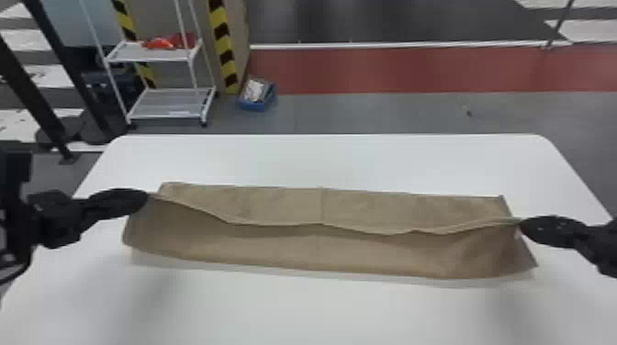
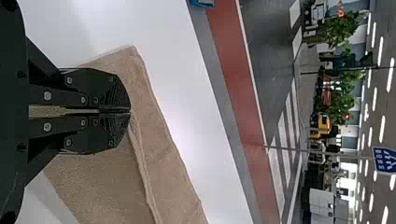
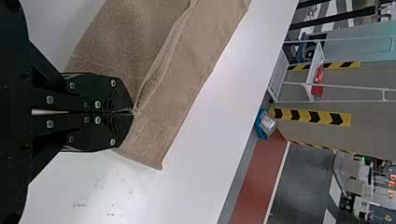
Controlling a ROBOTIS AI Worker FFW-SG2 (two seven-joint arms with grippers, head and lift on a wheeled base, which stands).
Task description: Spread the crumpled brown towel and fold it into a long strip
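Treat the white counter (image 1: 321, 160) as the flat bed for the fold. Find the brown towel (image 1: 316, 250) on it, stretched wide across the middle of the frame, spread and narrowed to a long band — by judgement a lengthwise fold under way, short of a finished strip.

Use the near fold (image 1: 312, 269), running along the towel's lower side in the frame, as the hinge: hold it low on the counter and avoid dragging it along with the lift. Aim the raised hem (image 1: 316, 225) for the far edge (image 1: 275, 187), probably the line to meet, and lay it down parallel to that.

Note the left gripper (image 1: 146, 199) at centre left, clenched on one end of the hem, and the right gripper (image 1: 522, 225) at centre right, clenched on the other. Move both at one pace and one height, with gentle tension: pull too little and risk a rumpled middle, too much and risk a hem slipping free or a whole towel sliding.

Watch the flared corner (image 1: 530, 264) at the towel's lower right; likely to end up skewed without a slight straightening. Square up lastly with the far right corner (image 1: 501, 198) — then let go softly, only after full contact.
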